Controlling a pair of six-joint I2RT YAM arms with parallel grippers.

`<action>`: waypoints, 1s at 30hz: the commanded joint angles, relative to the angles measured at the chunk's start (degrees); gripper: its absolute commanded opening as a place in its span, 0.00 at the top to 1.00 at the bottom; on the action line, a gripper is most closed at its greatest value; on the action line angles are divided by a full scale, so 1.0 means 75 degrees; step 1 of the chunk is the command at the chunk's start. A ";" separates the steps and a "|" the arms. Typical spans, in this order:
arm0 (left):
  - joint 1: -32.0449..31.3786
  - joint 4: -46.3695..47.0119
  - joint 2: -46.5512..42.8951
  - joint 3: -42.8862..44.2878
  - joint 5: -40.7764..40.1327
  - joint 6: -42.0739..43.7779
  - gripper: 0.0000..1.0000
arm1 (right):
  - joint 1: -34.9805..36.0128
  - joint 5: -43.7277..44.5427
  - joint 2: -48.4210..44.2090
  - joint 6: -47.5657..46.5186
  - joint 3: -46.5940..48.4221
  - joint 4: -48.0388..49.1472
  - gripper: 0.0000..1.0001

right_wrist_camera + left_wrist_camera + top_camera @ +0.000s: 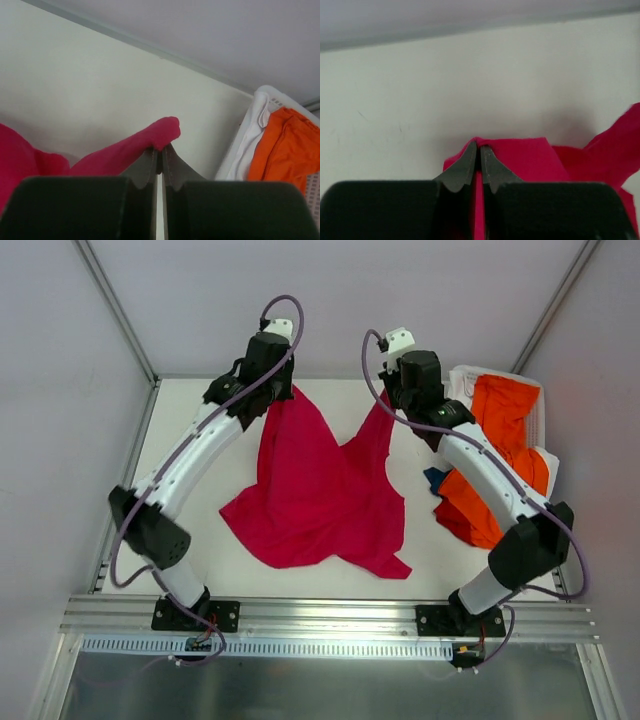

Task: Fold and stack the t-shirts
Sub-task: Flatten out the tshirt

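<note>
Broadly, white table (240, 570), grey walls (400, 290), crimson t-shirt (320, 500)

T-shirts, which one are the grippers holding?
The crimson t-shirt, pinched by the left gripper and right gripper; the orange t-shirt drapes over the basket.

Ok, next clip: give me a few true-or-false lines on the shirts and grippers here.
1. The left gripper and right gripper are each shut on the crimson t-shirt. True.
2. The crimson t-shirt is folded into a neat rectangle. False: it is unfolded and rumpled, with two far corners lifted.
3. The orange t-shirt lies flat at the table's middle. False: it is bunched at the right, spilling out of the white basket.
4. White cloth sits beside the orange t-shirt. True.
</note>
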 commanded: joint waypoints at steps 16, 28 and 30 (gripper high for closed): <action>0.2922 0.1450 0.1876 0.1286 0.0280 0.0453 1.00 | -0.0807 -0.1092 0.1450 0.0259 0.0773 0.1732 0.99; 0.4176 0.2036 0.1885 -0.0062 0.0315 -0.0481 1.00 | -0.1054 -0.0096 0.3121 -0.0551 0.2785 0.1041 0.99; 0.4293 0.2036 0.2294 0.0090 0.0349 -0.0622 1.00 | -0.1077 0.0196 0.3728 -0.0609 0.3103 0.1041 1.00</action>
